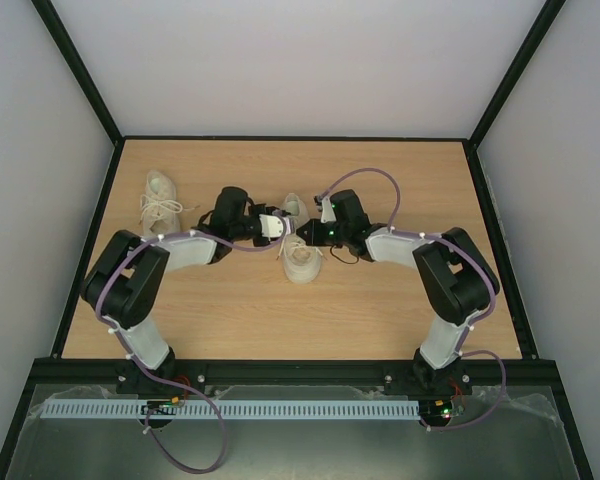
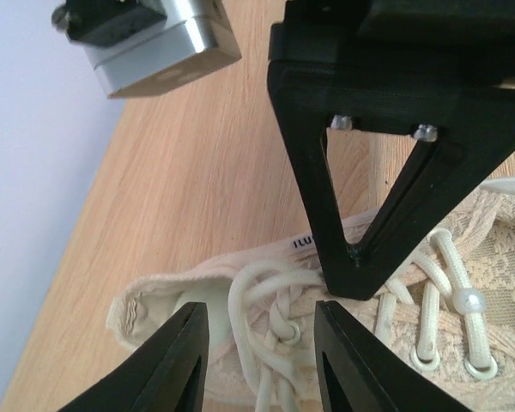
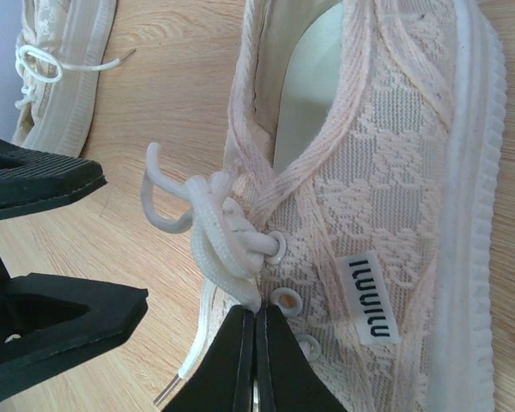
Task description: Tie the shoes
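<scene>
At mid-surface: one shoe lies between both tools. The second shoe sits at its 10 o'clock, well apart, laces bunched on top.

Left tool: at the shoe's 10 o'clock, jaws narrowly apart, nothing between them, straddling the knot.

Right tool: at the shoe's 2 o'clock, jaws pressed together. It appears to pinch the lace just below the top eyelets.

A small loop stands out from the knot toward the left tool. The knot looks loose and not drawn down.

Risks, as I judge them:
- The loop is short, so a pull on the pinched strand could draw it back through and undo the knot.
- The two tools are very near each other and could collide if either swings in.
- The shoe is light and unheld, so a hard tug may drag or tip it rather than tighten the lace.
- The left tool may close on knit instead of lace.
</scene>
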